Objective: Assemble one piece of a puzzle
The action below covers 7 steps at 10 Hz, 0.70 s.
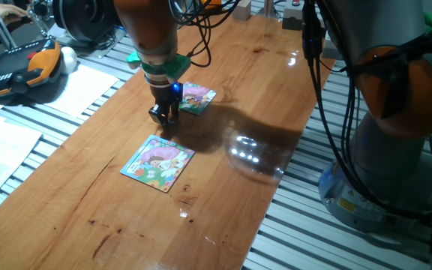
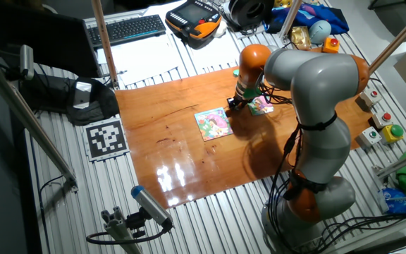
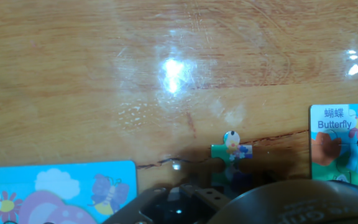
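My arm reaches straight down, my black two-finger gripper (image 1: 164, 117) low over the wooden table (image 1: 231, 187), part open just above the tiny knobbed jigsaw piece (image 3: 230, 151), between the blue-bordered puzzle (image 1: 158, 163) and the small pink-green puzzle (image 1: 197, 97).

Glossy brown wooden tabletop (image 1: 88, 202) with dark grain streaks, bright lamp glare. Lying flat on it: larger blue-bordered square puzzle (image 1: 158, 163), smaller pink-green-white square puzzle (image 1: 197, 97), well apart. Between them, tiny knobbed jigsaw piece (image 3: 231, 150), near smaller puzzle's "Butterfly" edge, apart from both.
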### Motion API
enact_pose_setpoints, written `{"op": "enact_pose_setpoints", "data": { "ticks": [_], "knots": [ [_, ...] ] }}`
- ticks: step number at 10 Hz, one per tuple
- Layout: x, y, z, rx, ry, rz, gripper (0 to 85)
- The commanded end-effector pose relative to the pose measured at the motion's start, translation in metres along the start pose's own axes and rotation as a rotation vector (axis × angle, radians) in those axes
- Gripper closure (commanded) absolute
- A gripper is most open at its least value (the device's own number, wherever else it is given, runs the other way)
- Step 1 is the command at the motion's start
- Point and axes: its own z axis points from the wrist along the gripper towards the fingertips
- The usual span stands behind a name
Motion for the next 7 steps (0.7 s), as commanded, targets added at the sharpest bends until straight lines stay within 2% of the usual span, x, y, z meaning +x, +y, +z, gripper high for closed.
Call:
{"op": "enact_pose_setpoints", "data": {
  "ticks": [1,7],
  "knots": [
    [-0.0001,0.0000,0.0001,-0.001,0.002,0.001,34.0],
    [-0.0003,-0.0002,0.0002,-0.003,0.014,0.004,34.0]
  ]
}}
